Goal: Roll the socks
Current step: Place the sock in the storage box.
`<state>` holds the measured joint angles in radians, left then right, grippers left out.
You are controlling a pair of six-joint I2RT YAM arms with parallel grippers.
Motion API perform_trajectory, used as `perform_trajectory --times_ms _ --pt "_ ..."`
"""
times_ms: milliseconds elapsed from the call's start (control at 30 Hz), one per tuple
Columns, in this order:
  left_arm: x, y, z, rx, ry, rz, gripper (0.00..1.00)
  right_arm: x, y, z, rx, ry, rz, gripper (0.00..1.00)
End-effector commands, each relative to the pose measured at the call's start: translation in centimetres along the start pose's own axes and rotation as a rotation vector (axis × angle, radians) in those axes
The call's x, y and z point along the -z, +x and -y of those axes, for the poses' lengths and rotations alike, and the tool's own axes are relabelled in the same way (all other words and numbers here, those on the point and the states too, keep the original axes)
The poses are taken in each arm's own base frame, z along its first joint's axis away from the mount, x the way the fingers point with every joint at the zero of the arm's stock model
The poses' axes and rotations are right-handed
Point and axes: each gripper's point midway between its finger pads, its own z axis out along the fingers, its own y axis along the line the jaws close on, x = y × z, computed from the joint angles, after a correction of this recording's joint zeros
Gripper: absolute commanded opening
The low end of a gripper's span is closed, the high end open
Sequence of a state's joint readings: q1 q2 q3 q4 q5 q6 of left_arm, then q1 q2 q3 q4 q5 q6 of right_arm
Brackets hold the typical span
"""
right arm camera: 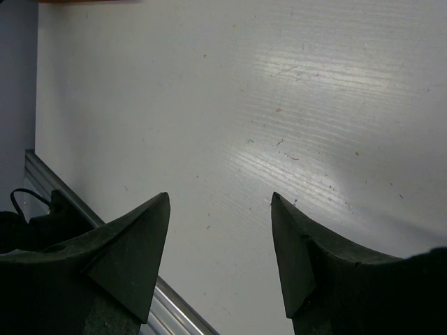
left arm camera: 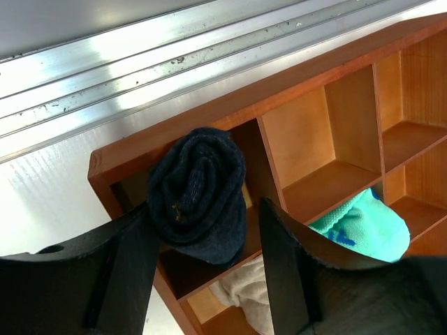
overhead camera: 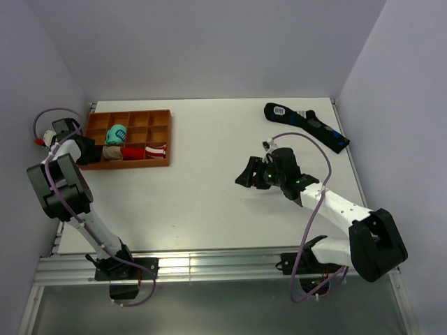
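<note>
Left gripper point(left arm camera: 209, 209): fingers apart, either side of socks point(left arm camera: 199, 188)
socks: rolled, dark navy, in tray point(left arm camera: 328, 77) corner compartment
right gripper point(right arm camera: 220, 199): fingers apart over table point(right arm camera: 279, 84)

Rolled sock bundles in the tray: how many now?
5: navy roll in the tray's end compartment between the left fingers; teal roll, beige roll, red roll and red-white roll beyond. The left arm may hide more.

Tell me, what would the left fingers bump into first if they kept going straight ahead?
Probably the rolled navy sock. It sits just ahead of the left fingers, in a compartment of the wooden tray, though depth is hard to judge.
</note>
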<state>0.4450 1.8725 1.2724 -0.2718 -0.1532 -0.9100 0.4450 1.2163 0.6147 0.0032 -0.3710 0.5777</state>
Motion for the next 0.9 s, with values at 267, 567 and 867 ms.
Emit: perform_trajectory --times_ms 267,567,867 --pt "4.1 -2.9 2.8 -0.043 0.082 0.025 0.61 -0.3 -0.8 -0.7 0.028 -0.042 0.018 0.67" --pt "5.1 -2.9 2.4 -0.044 0.042 0.044 0.59 -0.5 -0.7 -0.8 0.024 -0.048 0.011 0.67" --pt "5.6 -2.3 2.1 -0.033 0.012 0.091 0.56 -0.5 -0.6 -0.8 0.026 -0.053 0.008 0.67"
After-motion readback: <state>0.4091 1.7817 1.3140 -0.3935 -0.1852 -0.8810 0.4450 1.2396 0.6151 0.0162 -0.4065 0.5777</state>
